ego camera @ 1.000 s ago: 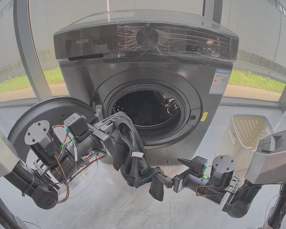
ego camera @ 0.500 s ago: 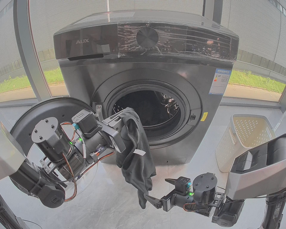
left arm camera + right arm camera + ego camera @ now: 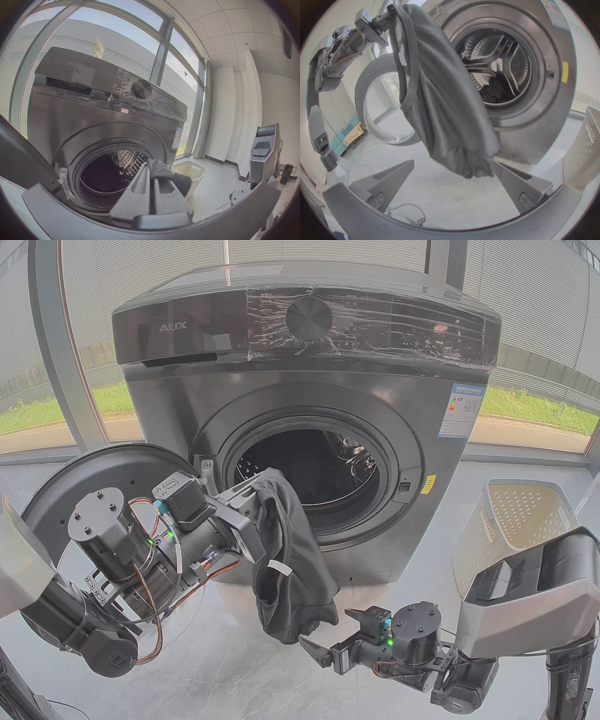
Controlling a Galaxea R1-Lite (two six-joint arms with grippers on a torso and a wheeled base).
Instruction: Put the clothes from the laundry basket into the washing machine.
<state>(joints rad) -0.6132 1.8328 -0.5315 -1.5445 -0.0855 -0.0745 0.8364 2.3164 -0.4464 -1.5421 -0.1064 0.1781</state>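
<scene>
With the left gripper (image 3: 152, 184) clamped on the garment (image 3: 294, 565) hanging at mid-frame before the open washer (image 3: 300, 390), and the right gripper (image 3: 331, 632) spread wide and empty at lower centre, the loose tail may catch its rim and spill to the floor (image 3: 237, 671).

Left gripper (image 3: 255, 485) clenched, right gripper (image 3: 331, 629) spread

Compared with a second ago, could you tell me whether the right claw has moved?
Yes. The right claw has dropped lower and drawn back from the washing machine, letting go of the dark garment.
</scene>
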